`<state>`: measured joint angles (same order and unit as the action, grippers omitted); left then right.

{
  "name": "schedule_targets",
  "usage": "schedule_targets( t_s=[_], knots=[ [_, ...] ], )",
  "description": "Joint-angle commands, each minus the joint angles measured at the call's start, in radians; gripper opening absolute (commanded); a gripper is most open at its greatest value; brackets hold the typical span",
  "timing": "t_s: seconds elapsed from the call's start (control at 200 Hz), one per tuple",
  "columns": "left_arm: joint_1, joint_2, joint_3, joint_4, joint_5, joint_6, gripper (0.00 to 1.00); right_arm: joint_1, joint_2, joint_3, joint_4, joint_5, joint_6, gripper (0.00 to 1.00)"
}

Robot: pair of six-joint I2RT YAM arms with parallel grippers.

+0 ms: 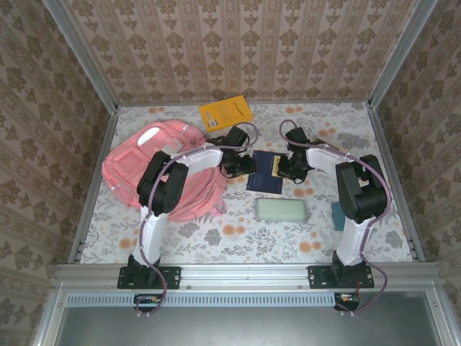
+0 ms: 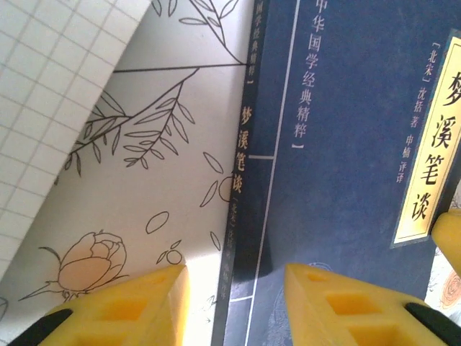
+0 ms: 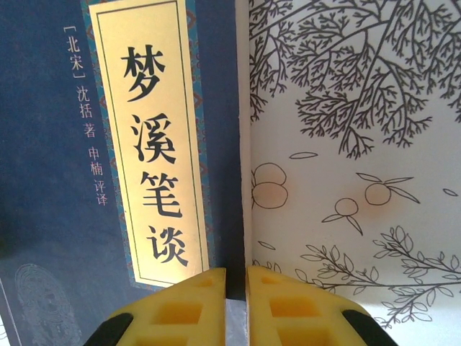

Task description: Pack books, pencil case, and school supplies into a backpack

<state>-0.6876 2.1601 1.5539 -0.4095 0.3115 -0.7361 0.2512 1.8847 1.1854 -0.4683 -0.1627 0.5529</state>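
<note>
Barely started, I'd say: yellow book [image 1: 226,113], pencil case [image 1: 282,210] and navy book [image 1: 263,176] are all outside the backpack [image 1: 133,162]. Left end effector [image 2: 234,277] is open over the navy spine, right end effector [image 3: 236,277] closed.

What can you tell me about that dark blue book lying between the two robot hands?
The navy book is a thin paperback, matte dark blue, with a gold title label in black Chinese characters and white lettering on its spine. It lies closed, flat and face up on the floral tablecloth. The left gripper straddles its spine, jaws open; the right gripper appears to pinch its page edge.
</note>
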Motion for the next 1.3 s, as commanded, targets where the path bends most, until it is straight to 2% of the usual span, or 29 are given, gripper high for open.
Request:
schedule_targets(
  t_s=[0.0,0.24,0.32,0.47,0.635,0.71,0.835,0.905,1.05,1.15,1.295],
  knots=[
    [-0.013,0.046,-0.015,0.061,0.103,-0.012,0.41,0.000,0.055,0.000,-0.020,-0.002,-0.003,0.13],
    [-0.001,0.014,-0.143,0.518,0.370,-0.220,0.39,0.000,0.054,-0.006,-0.015,-0.008,-0.001,0.13],
    [0.005,0.000,-0.168,0.634,0.412,-0.268,0.39,-0.003,0.052,-0.007,-0.014,-0.010,-0.002,0.13],
    [0.006,-0.014,-0.191,0.748,0.459,-0.295,0.36,-0.004,0.053,-0.006,-0.008,-0.021,-0.001,0.13],
    [0.009,0.020,-0.216,0.941,0.544,-0.389,0.35,-0.008,0.048,-0.006,-0.007,-0.024,-0.001,0.13],
    [0.012,0.029,-0.211,0.899,0.531,-0.383,0.35,-0.012,0.043,-0.007,-0.007,-0.026,-0.005,0.13],
    [0.006,0.015,-0.147,0.575,0.471,-0.184,0.38,-0.016,0.030,-0.015,-0.005,-0.024,-0.008,0.14],
    [0.001,0.001,-0.126,0.469,0.438,-0.101,0.31,-0.017,0.018,-0.021,0.001,-0.026,-0.011,0.15],
    [0.021,-0.028,-0.174,0.560,0.436,-0.158,0.12,-0.028,-0.026,-0.037,0.020,-0.043,-0.006,0.22],
    [0.033,-0.064,-0.194,0.606,0.440,-0.186,0.00,-0.046,-0.091,-0.063,0.056,-0.091,0.010,0.40],
    [0.047,-0.133,-0.192,0.612,0.462,-0.187,0.00,-0.089,-0.214,-0.139,0.180,-0.228,0.067,0.55]
  ],
)
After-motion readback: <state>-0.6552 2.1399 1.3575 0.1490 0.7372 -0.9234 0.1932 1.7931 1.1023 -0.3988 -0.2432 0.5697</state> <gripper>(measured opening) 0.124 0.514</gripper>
